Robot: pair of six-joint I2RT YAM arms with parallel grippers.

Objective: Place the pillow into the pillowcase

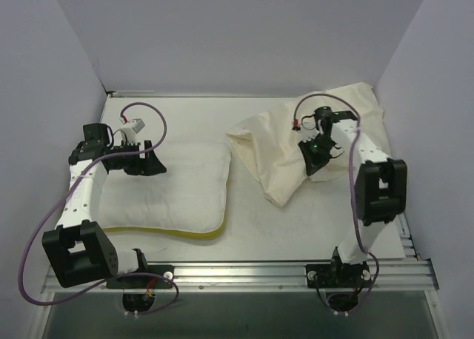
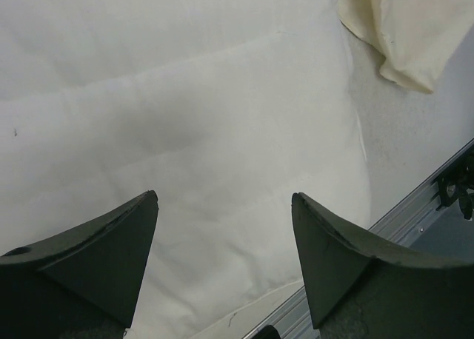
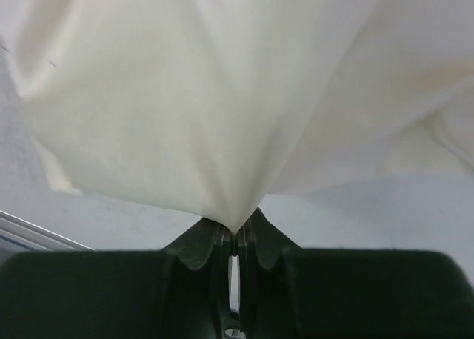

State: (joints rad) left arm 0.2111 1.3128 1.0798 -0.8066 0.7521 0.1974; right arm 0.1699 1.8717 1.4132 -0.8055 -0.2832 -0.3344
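Fingers (image 3: 198, 244) of the R gripper (image 3: 233, 229) are pressed together w/ a small pinch of the thin, wrinkled cream fabric pillowcase (image 1: 285, 143) between them, and from that pinch the cloth spreads out like a tent. Pillowcase lies crumpled on the far right part of the pale grey table (image 1: 296, 228); which edge is its opening one cannot tell. L gripper (image 2: 226, 200) has its jaws wide apart and holds nothing. It is over the far left part of the plump white rectangular pillow (image 1: 185, 187) w/ a yellow band on its near edge, which lies flat on the left side, apart from the pillowcase. Main risk, as a judgement: the pinch is very small, so the cloth may slip out when the arm lifts or pulls. Also, if both layers are caught together, the mouth will not open and the pillow cannot enter. Pillow is thick and soft, so the L gripper may catch only the cover and let it sag, esp. near a corner.
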